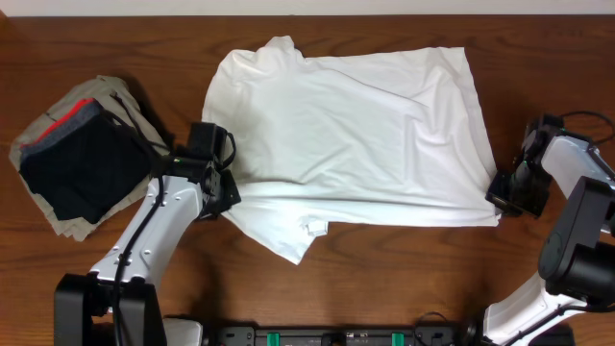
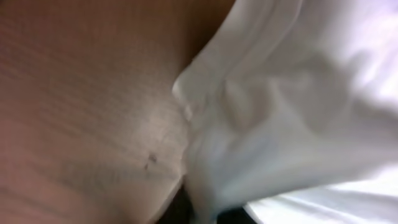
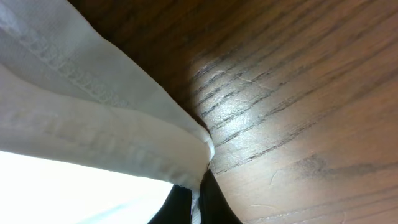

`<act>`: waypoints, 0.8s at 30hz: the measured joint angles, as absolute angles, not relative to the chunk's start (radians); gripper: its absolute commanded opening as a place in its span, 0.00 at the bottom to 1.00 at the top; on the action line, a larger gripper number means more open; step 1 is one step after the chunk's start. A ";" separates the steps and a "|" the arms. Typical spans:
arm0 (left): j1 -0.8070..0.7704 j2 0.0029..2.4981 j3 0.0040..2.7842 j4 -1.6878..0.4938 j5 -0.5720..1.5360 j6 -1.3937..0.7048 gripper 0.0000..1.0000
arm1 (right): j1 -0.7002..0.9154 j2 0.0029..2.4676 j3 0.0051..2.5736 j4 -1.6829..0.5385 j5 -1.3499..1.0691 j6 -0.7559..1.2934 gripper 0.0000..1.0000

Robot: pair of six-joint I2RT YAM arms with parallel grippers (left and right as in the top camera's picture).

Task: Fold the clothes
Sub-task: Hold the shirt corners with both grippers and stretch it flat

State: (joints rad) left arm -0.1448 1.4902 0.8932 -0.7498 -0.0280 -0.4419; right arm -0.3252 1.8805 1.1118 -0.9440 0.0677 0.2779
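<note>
Overhead, the shirt [image 1: 356,135] lies spread on the counter [image 1: 384,279]. The left gripper [image 1: 223,192] sits at the shirt's left edge and the right gripper [image 1: 500,192] at its lower right corner. In the left wrist view the cloth is blurred, so we cannot tell that grip. In the right wrist view the right gripper pinches the shirt. We judge a fold is starting, and next the left gripper must let go and grip the shirt anew.

place: robot lab | shown by: 2 arms [image 1: 154,226] [image 1: 577,231], wooden table [image 1: 384,279]

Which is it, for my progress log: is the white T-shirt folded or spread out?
Spread out: the thin white wrinkly T-shirt lies open across the brown wooden table, both sleeves showing, only its near edge creased.
</note>
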 measured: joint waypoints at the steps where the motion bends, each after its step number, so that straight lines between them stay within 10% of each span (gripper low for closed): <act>1: -0.145 1.490 0.893 -0.772 -0.017 -0.444 0.51 | -0.325 1.880 1.111 -0.944 0.068 0.279 0.01; 6: -0.144 1.490 0.893 -0.860 0.126 -0.443 0.70 | -0.325 1.880 1.111 -0.940 0.067 0.281 0.01; 24: -0.145 1.490 0.718 -0.587 0.268 -0.505 0.70 | -0.326 1.880 1.111 -0.938 0.065 0.282 0.01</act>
